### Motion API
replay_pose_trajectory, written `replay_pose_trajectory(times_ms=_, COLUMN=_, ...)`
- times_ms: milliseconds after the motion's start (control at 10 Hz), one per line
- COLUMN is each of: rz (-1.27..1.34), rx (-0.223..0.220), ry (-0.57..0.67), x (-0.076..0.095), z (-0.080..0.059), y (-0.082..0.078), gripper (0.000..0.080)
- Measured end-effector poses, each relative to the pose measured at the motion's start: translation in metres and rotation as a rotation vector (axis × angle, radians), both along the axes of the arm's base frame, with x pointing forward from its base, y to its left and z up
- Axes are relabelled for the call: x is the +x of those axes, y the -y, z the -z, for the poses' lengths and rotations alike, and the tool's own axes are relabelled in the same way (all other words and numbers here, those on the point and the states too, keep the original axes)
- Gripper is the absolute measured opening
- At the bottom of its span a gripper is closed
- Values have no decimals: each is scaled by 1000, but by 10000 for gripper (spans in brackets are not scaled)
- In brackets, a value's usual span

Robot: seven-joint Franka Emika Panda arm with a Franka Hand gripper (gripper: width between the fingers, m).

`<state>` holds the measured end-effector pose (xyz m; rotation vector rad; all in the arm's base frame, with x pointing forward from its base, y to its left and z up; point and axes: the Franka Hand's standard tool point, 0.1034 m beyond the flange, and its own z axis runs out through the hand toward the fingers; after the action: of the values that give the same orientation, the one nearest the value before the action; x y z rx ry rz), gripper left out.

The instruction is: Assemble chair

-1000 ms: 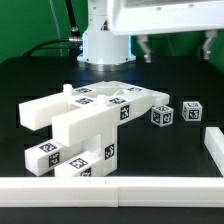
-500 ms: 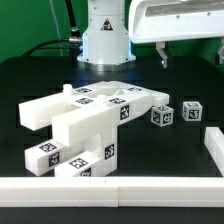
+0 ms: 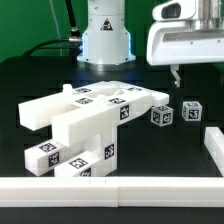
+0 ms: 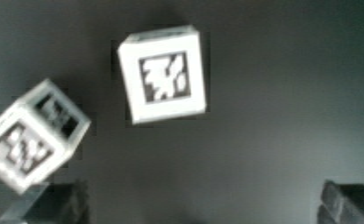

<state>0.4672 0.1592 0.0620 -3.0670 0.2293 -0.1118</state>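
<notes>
The partly joined chair (image 3: pixel 85 115), white blocks with black-and-white tags, lies in the middle of the black table. Two loose small tagged cubes stand to the exterior view's right of it, one (image 3: pixel 162 115) nearer it and one (image 3: pixel 191 111) farther right. My gripper (image 3: pixel 198 68) hangs open and empty above these cubes, well clear of them. In the wrist view both cubes show below the gripper (image 4: pixel 205 205), one (image 4: pixel 165 75) near the middle and one (image 4: pixel 28 135) to the side. One dark fingertip (image 4: pixel 54 205) shows at each lower corner, wide apart.
A long plain white rail (image 3: pixel 110 190) runs along the front edge. Another white piece (image 3: pixel 213 148) lies at the exterior view's right edge. The robot base (image 3: pixel 105 35) stands behind the chair, with cables beside it.
My gripper has moved toward the exterior view's right and come lower, now over the two loose cubes. The chair parts and cubes have not moved.
</notes>
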Motion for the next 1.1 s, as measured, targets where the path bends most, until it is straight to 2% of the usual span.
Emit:
replay_pose_trajectory(times_ms=100, rz=-6, rx=-6, ry=-4, x=-1, z=8, y=-3, gripper=649)
replay_pose_trajectory(times_ms=300, rz=-4, rx=-19, ry=-16, x=-3, z=22, y=2, gripper=649)
replay_pose_trajectory(times_ms=1100, rz=-5, rx=-39, ry=-49, x=-17, z=43, y=10, gripper=649)
